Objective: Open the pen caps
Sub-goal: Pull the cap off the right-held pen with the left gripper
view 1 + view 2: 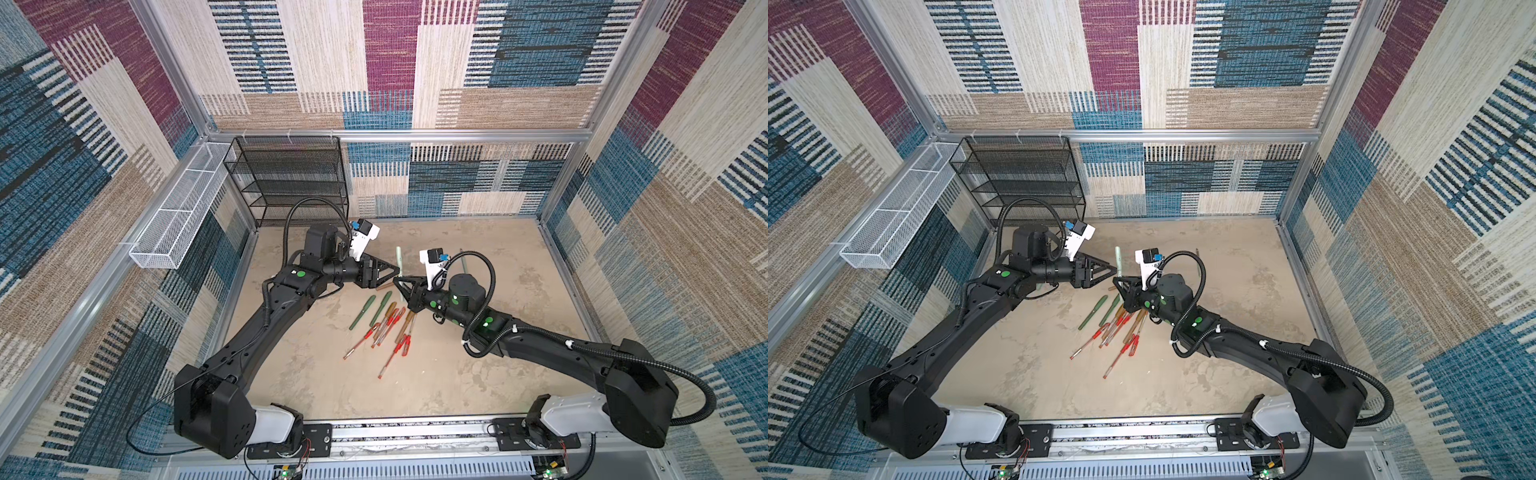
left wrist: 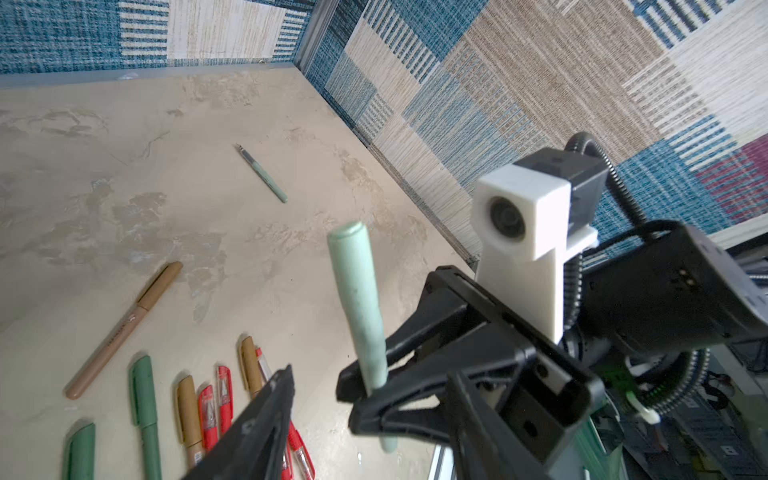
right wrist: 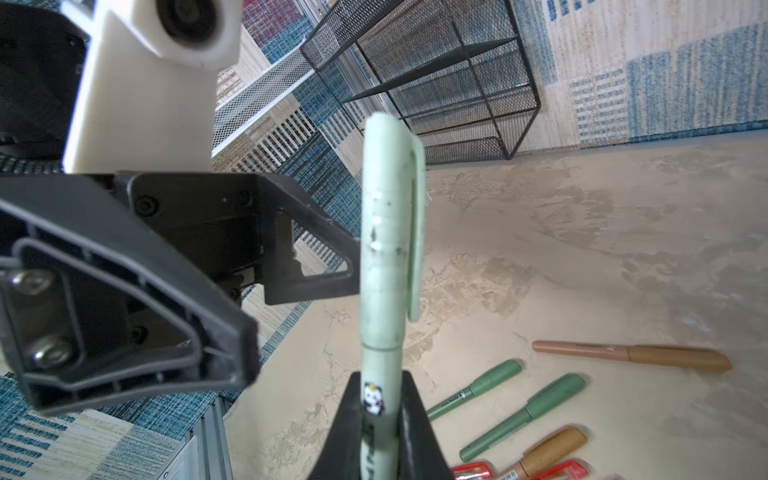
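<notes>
While our right gripper [image 2: 370, 390] stands clenched on the barrel of a pale mint pen [image 3: 380, 365], we see that pen held up off the table [image 1: 498, 332]. Its pale mint cap [image 3: 390, 232] is on, at the end away from the gripping fingers.

Our left gripper [image 1: 394, 275] has its jaws apart on either side of that cap. In the right wrist view one black finger [image 3: 328, 290] reaches right up to the cap's side while the nearer one is clear of it, so we count nothing as grasped there.

Below the two grippers, in both top views, the other pens lie on the table in a loose bunch:
- two dark green pens [image 1: 363, 312] with their caps on
- gold-brown pens [image 1: 391, 309]
- slim pens with red caps [image 1: 402, 347]

One gold-brown capped pen [image 2: 124, 328] lies apart from the bunch. A bare mint barrel [image 2: 262, 173] with a pointed tip lies well apart, nearer the back wall. A black mesh shelf [image 1: 286, 178] stands in the back corner. A white mesh basket [image 1: 183, 208] hangs on the side wall just beside it.
</notes>
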Robot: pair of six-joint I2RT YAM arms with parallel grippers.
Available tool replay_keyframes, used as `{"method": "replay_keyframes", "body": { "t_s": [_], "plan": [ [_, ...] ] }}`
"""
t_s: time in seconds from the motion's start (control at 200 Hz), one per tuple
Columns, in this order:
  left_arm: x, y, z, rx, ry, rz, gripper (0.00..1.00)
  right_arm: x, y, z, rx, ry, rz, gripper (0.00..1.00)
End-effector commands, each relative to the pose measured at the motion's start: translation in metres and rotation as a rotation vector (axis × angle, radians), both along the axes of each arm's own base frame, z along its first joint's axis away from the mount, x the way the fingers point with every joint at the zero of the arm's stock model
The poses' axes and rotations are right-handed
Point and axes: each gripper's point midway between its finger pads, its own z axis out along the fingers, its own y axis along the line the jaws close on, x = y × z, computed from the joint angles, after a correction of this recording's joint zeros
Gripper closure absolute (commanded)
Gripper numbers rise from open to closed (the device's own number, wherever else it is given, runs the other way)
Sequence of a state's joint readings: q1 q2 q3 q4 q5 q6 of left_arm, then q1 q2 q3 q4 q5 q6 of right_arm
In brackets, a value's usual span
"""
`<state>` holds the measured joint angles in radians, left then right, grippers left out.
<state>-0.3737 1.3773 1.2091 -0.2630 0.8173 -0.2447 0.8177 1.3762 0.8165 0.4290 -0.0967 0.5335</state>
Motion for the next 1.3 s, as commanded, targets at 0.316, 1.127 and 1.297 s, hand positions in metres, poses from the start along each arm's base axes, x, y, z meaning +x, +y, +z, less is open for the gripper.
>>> {"method": "replay_keyframes", "body": {
  "t_s": [0.316, 1.127, 1.297],
  "plan": [
    [0.020, 0.001, 0.003, 0.000, -0.006, 0.075, 0.78, -0.007, 0.023, 0.009, 0.032, -0.026, 0.044, 0.99],
    [0.058, 0.042, 0.012, 0.018, -0.021, 0.245, 1.00, -0.027, 0.034, -0.061, -0.046, 0.103, 0.090, 1.00],
    [0.080, 0.076, 0.021, 0.053, -0.052, 0.350, 1.00, -0.037, 0.030, -0.076, -0.062, 0.126, 0.091, 1.00]
  ]
}}
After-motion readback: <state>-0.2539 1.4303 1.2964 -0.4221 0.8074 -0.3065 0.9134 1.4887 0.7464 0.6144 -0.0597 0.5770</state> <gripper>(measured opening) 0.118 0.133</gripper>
